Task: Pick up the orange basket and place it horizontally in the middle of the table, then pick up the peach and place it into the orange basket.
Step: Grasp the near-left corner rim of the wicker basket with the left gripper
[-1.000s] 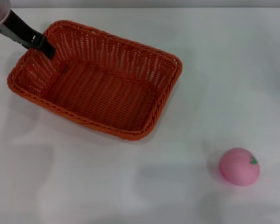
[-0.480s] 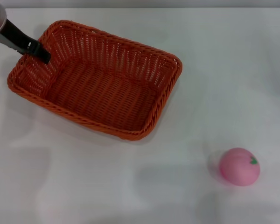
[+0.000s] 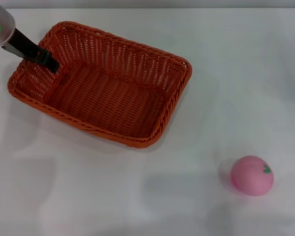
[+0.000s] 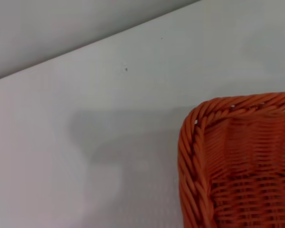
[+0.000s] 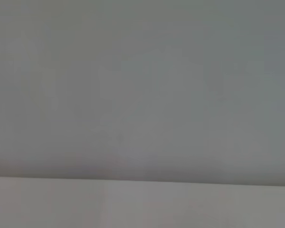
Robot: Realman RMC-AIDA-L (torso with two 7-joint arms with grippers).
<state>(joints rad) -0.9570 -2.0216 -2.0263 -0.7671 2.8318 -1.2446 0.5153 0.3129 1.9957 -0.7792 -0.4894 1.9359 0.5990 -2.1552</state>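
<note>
The orange basket [image 3: 103, 83] lies on the white table [image 3: 226, 73] at the back left, its long side running at a slant from back left to front right. One rounded corner of the basket [image 4: 237, 156] fills part of the left wrist view. My left gripper [image 3: 47, 62] reaches in from the far left and sits over the basket's back-left rim, its dark tip just inside the wall. The pink peach [image 3: 252, 175] rests alone on the table at the front right, far from the basket. My right gripper is out of view.
The table's far edge [image 4: 85, 47] meets a grey wall behind the basket. The right wrist view shows only grey wall above a strip of table [image 5: 142, 204].
The left gripper drew back a little toward the left, then came forward and down over the basket's back-left rim. Basket and peach have not moved.
</note>
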